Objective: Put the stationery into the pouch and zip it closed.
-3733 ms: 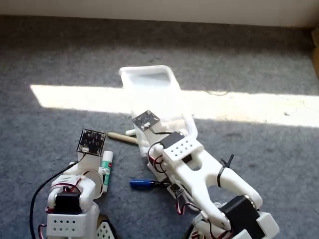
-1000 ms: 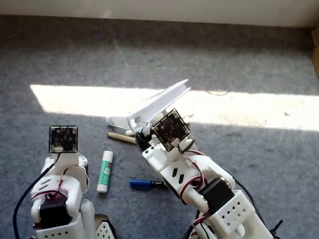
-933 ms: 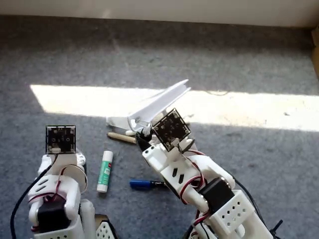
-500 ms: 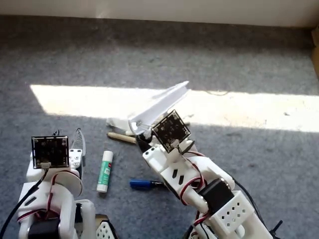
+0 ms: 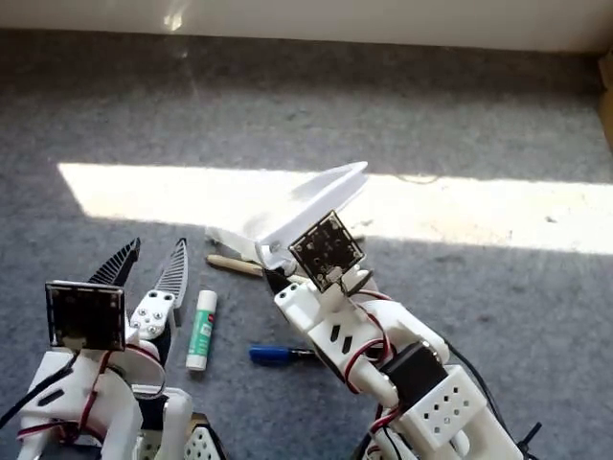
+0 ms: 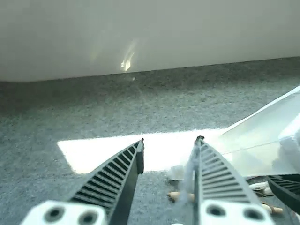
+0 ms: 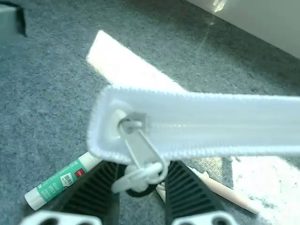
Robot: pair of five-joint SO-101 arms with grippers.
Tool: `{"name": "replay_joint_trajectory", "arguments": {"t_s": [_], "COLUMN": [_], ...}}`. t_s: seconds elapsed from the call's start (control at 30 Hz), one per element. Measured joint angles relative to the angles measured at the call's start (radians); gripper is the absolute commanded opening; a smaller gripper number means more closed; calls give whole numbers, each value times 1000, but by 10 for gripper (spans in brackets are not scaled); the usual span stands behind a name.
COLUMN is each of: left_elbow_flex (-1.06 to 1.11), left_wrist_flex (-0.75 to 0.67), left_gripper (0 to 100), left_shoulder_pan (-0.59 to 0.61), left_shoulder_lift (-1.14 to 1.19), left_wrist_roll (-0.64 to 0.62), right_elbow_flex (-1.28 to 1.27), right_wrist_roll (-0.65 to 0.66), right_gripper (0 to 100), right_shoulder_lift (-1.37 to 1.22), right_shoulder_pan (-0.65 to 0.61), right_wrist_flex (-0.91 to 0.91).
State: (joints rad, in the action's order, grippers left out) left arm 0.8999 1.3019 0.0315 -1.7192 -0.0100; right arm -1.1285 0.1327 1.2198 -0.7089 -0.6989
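Claws first: my left claw (image 5: 159, 241) hangs above the carpet (image 5: 479, 115) with its two dark ribbed fingers (image 5: 175, 268) spread about halfway and nothing between them. From its own wrist camera the left claw (image 6: 170, 140) points toward the pale wall (image 6: 150, 33), with a sunlit strip (image 6: 108, 152) of carpet showing through the gap.

My right claw (image 5: 271, 257) is pinching the pouch (image 5: 311, 201) at its zip end. The exact bite is hidden behind the fabric, so I cannot tell whether the fingers grip the cloth edge or only the zip hardware. From the right wrist camera the pouch (image 7: 211, 124) runs across in front of the right claw (image 7: 141, 164), and its zip pull (image 7: 140, 150), with a small cord loop, hangs down between my fingers (image 7: 101, 187). The pouch is raised and tilted, its far end up in the air over the sunlit strip (image 5: 479, 211).

A glue stick (image 5: 201, 329) lies flat on the carpet between my two arms, just beside the left claw. A blue pen (image 5: 278, 355) lies near it, close to my right arm. A wooden stick (image 5: 235, 264) lies just past the glue stick's far end, running in under the pouch.
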Motion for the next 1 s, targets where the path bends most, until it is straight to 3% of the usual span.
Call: {"name": "replay_joint_trajectory", "arguments": {"t_s": [0.1,0.23,0.37,1.0], "left_elbow_flex": [-78,-190,-285,-311], "left_wrist_flex": [11,68,133,127], "left_gripper": [186,261,269,270], "left_shoulder_pan": [-74,-199,-252,-362], "left_shoulder_lift": [140,336,454,506], "left_wrist_roll": [-55,-130,-198,-299], "right_elbow_flex": [0,0,0,0], "right_wrist_roll": [0,0,0,0], "right_gripper": [5,5,5,5], "right_shoulder_lift": [0,0,0,0], "right_shoulder_pan": [0,0,0,2], "right_wrist_flex": [0,0,0,0]}}
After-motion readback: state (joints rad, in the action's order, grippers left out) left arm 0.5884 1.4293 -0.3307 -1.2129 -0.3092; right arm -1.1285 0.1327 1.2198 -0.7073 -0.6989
